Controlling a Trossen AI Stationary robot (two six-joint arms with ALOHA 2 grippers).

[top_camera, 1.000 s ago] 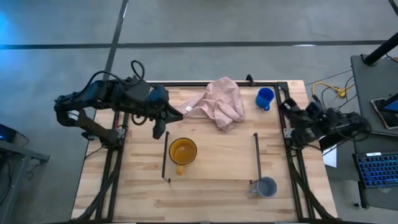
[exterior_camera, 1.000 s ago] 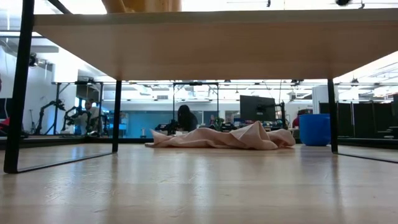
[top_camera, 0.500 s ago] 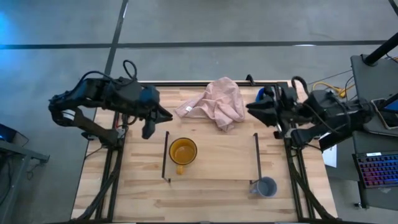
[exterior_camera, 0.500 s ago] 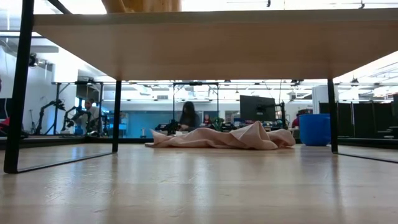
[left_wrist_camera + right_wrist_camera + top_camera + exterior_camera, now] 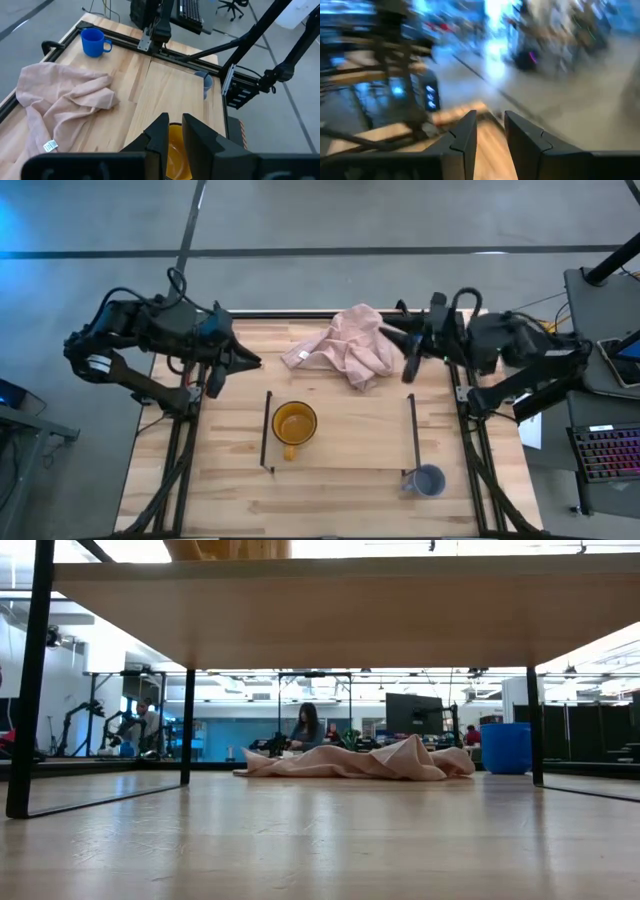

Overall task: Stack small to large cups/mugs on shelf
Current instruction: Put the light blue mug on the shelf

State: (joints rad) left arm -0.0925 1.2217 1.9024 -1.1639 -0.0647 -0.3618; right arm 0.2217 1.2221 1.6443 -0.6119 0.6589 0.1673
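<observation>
The yellow-orange mug [image 5: 294, 423] stands upright on the left part of the shelf [image 5: 350, 442], and its rim [image 5: 176, 146] shows behind my left fingers. The grey mug [image 5: 428, 480] stands on the tabletop off the shelf's near right corner. The blue mug [image 5: 94, 42] [image 5: 505, 748] stands on the tabletop near the far right corner. In the high view my right arm hides it. My left gripper [image 5: 213, 386] [image 5: 175, 125] is shut above the table's left edge. My right gripper [image 5: 407, 370] [image 5: 491, 125] is part open and hangs in the air above the far right corner, beside the cloth.
A crumpled pink cloth [image 5: 350, 346] lies at the table's far middle, between the two grippers. The shelf's black rails [image 5: 267, 430] [image 5: 412, 430] rise at its short ends. The middle and right of the board are bare wood. A person sits in the room far behind the table [image 5: 305, 728].
My left gripper has drawn back from the shelf's left rail toward the table's left edge. My right arm has swung in from beyond the right edge over the far right corner, toward the cloth, and now covers the blue mug in the high view. The mugs have stayed put.
</observation>
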